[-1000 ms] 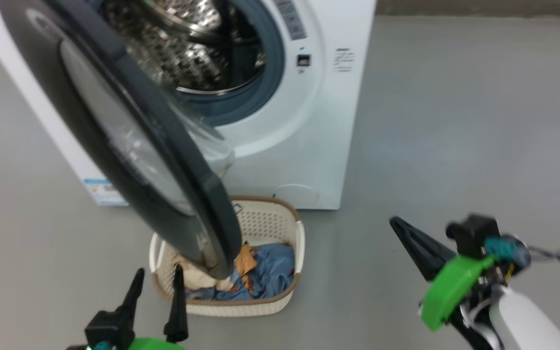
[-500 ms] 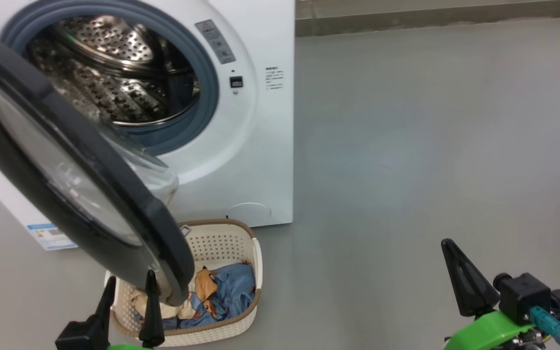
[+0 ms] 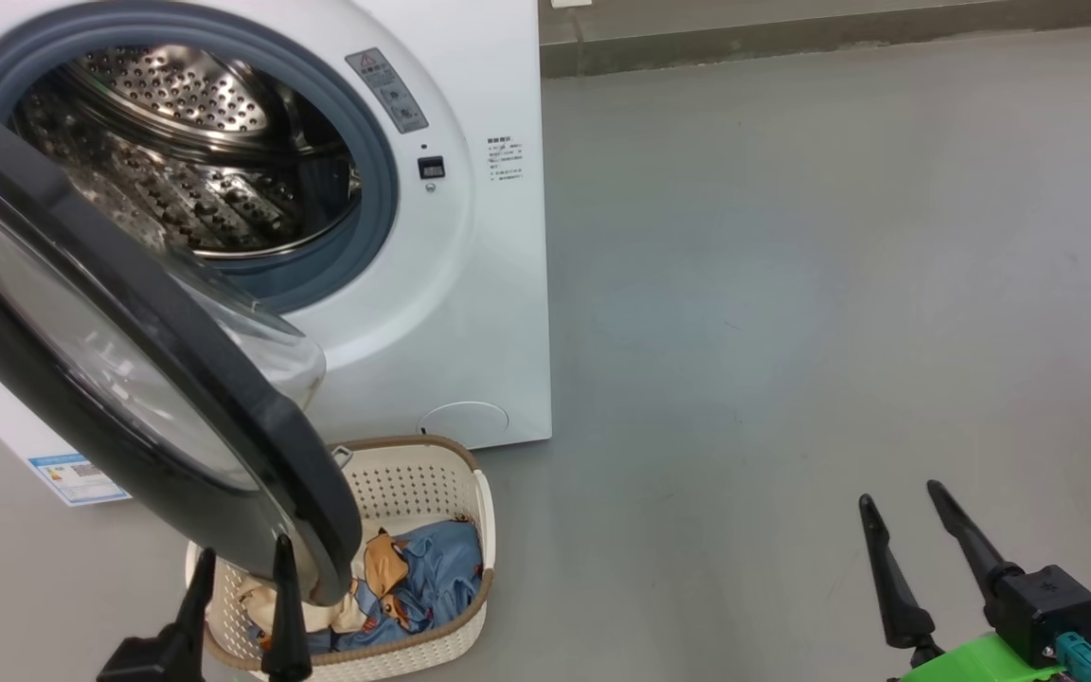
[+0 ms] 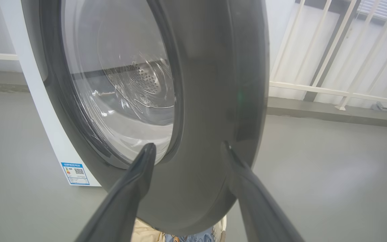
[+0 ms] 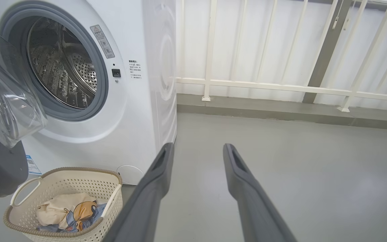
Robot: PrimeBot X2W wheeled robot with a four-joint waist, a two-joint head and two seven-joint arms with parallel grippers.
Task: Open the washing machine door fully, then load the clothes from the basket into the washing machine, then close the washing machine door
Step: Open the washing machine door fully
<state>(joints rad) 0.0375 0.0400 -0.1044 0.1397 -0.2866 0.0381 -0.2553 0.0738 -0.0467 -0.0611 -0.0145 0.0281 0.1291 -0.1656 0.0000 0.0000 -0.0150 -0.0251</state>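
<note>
Your left gripper (image 3: 244,547) sits at the lower left of the head view, jaws spread wide and gripping nothing, tips just under the lower edge of the washing machine door (image 3: 176,379). In the left wrist view the same gripper (image 4: 187,145) frames the door's black rim (image 4: 213,101) between its fingers (contact or not, can't tell). Your right gripper (image 3: 900,493) is at the lower right over bare grey floor (image 3: 792,284), well apart from everything, jaws released and empty; the right wrist view confirms the gap between its fingers (image 5: 198,146). The door is swung out from the washing machine (image 3: 470,313), leaving the steel drum (image 3: 186,161) and grey-blue gasket (image 3: 356,237) exposed. The basket (image 3: 481,493) stands on the floor just in front of the machine, and the door's lower edge overlaps its left part in the head view. The clothes (image 3: 422,568) lie inside the basket, cream piece on the left, blue printed one on the right. A blue label sticker (image 3: 77,478) is low on the machine's side, and a white railing (image 5: 281,84) runs behind.
</note>
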